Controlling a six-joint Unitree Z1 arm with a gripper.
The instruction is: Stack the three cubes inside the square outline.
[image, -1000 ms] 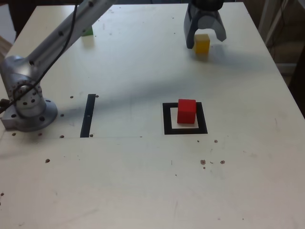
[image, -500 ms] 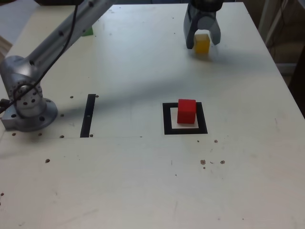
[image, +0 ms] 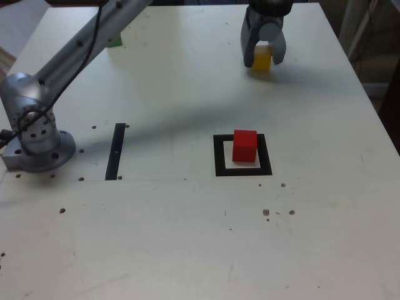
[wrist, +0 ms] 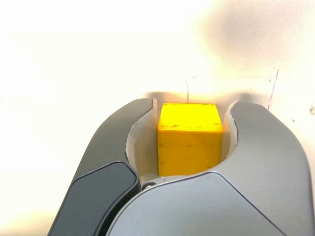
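Gripper [image: 264, 57] is down at the far edge of the tabletop [image: 175, 237], toward the far right corner in the exterior view; its jaws are clenched on the yellow cube [image: 262, 58], one finger [wrist: 123, 147] on each side, w/ a thin gap visible in the wrist view; red cube [image: 245, 145] sits inside the square outline [image: 218, 156] near mid-table; green cube [image: 115, 41] is at the far left edge, mostly hidden behind the arm [image: 75, 50]; thin black strip [image: 115, 150] lies nr the arm base [image: 34, 134].
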